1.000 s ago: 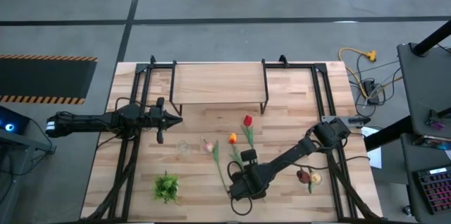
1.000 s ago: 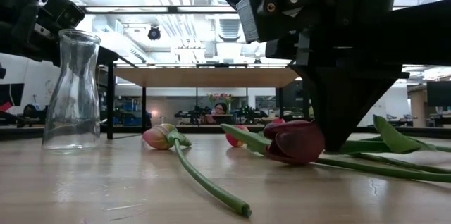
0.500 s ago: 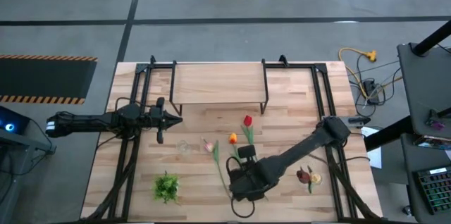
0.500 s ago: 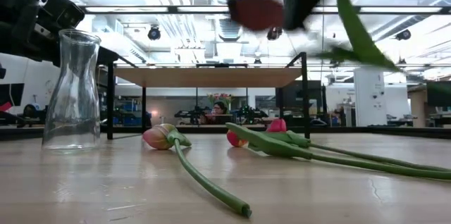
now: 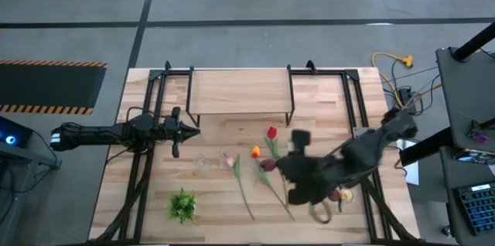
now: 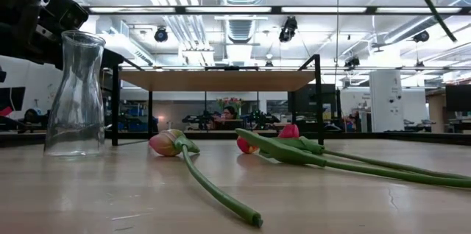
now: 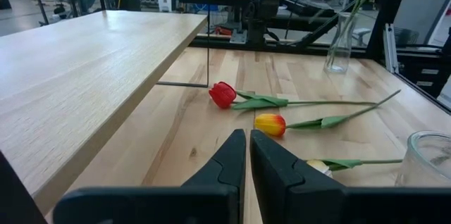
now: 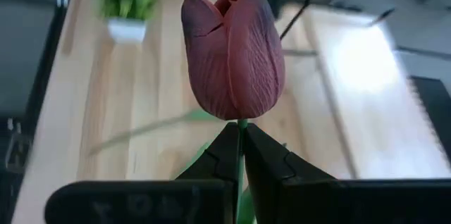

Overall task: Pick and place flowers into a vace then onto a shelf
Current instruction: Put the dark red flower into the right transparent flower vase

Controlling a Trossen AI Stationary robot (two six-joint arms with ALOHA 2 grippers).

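My right gripper is shut on a dark maroon tulip and holds it high above the table's middle, out of the low view. A red tulip, an orange tulip and a pink tulip lie flat on the table, stems toward the near edge. Two more tulips stand in a glass vase by the right arm. Another clear glass vase stands upright, also in the low view. My left gripper is shut and empty in front of the shelf. My right gripper pinches the maroon tulip's stem right under the head between its two fingers. The fingers come from the table's right side. The head stands just past the fingertips, and the tulip is lifted clear of the table.
A bushy green tuft in a small white pot stands near the front left. The shelf's black legs stand at the back of the table. Black frame rails run along both sides.
My right gripper has risen from the table with the maroon tulip, leaving the low view, and has gone toward the far edge while its arm swung toward the right. The tulip is now lifted clear. The orange tulip's long stem, which the arm covered before, now shows.
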